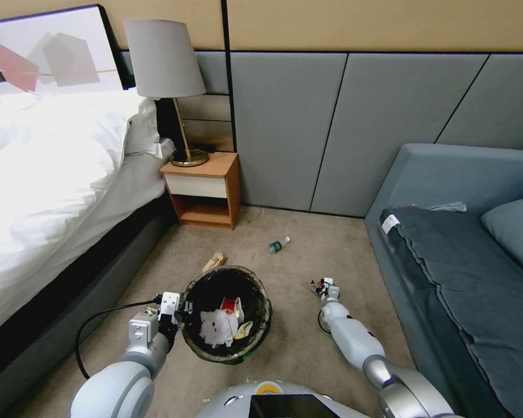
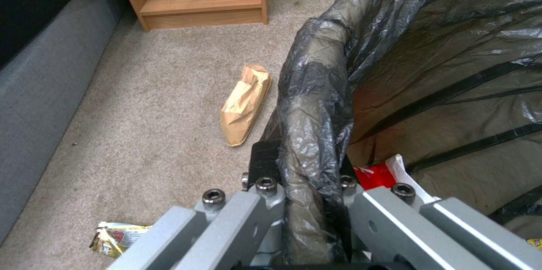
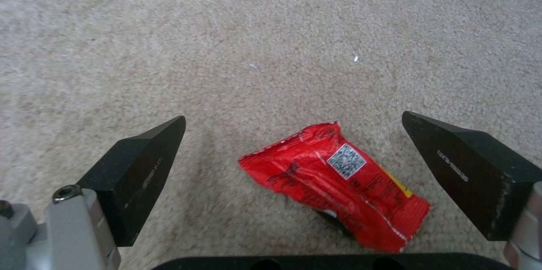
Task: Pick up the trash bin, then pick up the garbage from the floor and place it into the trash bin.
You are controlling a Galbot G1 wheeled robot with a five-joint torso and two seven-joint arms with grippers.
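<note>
The trash bin [image 1: 233, 270], lined with a dark bag, sits just in front of me and holds white paper wads [image 1: 215, 328] and a red-and-white wrapper [image 2: 379, 174]. My left gripper [image 1: 177, 310] is shut on its rim [image 2: 313, 113]. To the right, my right gripper [image 1: 323, 287] hangs open low over the carpet. A red wrapper [image 3: 338, 181] lies flat between its fingers [image 3: 141, 168], untouched. More garbage is on the floor: a tan paper scrap [image 2: 245, 103] beyond the bin, a small green-labelled bottle [image 1: 279, 245] farther off, and a yellow wrapper [image 2: 116, 238] beside the left wrist.
A bed [image 1: 40, 191] runs along the left. A wooden nightstand [image 1: 206, 191] with a lamp [image 1: 165, 64] stands at the back wall. A grey sofa [image 1: 465, 278] lines the right. Open carpet lies between them. A black cable [image 1: 99, 319] loops off my left arm.
</note>
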